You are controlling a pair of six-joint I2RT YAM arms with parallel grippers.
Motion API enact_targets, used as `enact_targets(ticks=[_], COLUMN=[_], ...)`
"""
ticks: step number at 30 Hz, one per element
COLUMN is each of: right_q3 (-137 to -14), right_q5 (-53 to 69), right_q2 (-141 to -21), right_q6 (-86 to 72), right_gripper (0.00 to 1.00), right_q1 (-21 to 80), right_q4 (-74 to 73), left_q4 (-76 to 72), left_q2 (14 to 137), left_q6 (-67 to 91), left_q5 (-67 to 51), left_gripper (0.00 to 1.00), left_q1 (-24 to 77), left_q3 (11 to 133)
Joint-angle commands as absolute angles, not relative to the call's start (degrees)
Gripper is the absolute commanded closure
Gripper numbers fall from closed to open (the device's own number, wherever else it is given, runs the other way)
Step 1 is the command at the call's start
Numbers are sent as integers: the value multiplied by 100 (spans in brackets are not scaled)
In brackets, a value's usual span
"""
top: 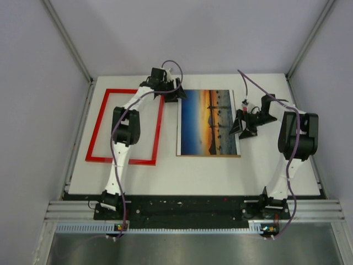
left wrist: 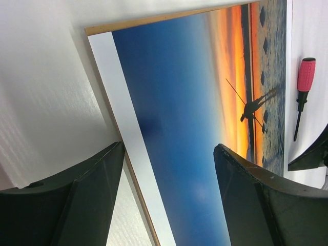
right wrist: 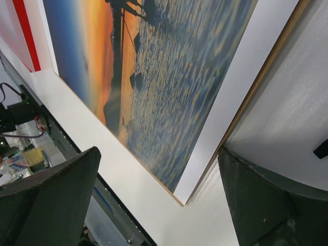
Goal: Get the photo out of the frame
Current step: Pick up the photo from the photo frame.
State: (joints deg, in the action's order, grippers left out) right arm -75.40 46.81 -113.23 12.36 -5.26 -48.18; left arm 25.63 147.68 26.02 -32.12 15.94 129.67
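Note:
The photo, an orange-and-blue sunset print with a thin white edge, lies flat at mid-table on a brown backing board. The red frame lies empty to its left, apart from it. My left gripper is open and empty over the photo's far left corner; in the left wrist view its jaws straddle the photo's white edge and the board's rim. My right gripper is open and empty at the photo's right edge; in the right wrist view it hovers over the photo's near corner.
A red-handled screwdriver lies just right of the photo, beside my right gripper; it also shows in the left wrist view. The red frame's corner shows in the right wrist view. Grey walls enclose the table; a black rail runs along the near edge.

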Motion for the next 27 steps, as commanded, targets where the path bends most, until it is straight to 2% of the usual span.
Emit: enact_targets(ticks=[1, 9, 14, 18, 23, 27], right_q3=[-7690, -7664, -7638, -7629, -7629, -7620], right_q5=[4456, 4588, 4562, 4579, 4702, 4790], right_q2=[-10986, -11153, -11311, -11320, -11320, -11329], right_q6=[1310, 1257, 1230, 1230, 1248, 1248], right_gripper=[2, 5, 7, 7, 7, 7], right_q1=[-413, -413, -413, -413, -413, -413], right_q4=[-4729, -4588, -4483, -4439, -4412, -4403], left_q4=[2312, 2118, 2004, 2030, 1899, 1811], left_q2=[14247, 14107, 14010, 13983, 13966, 13992], left_q6=[2812, 3093, 3190, 3147, 3208, 3278], left_q5=[-3595, -3867, -3955, -3938, -4087, -4201], left_gripper=[24, 25, 29, 39, 61, 75], left_q1=[1723, 1749, 1758, 1758, 1749, 1767], left_q3=[12929, 12815, 12788, 12736, 12639, 12630])
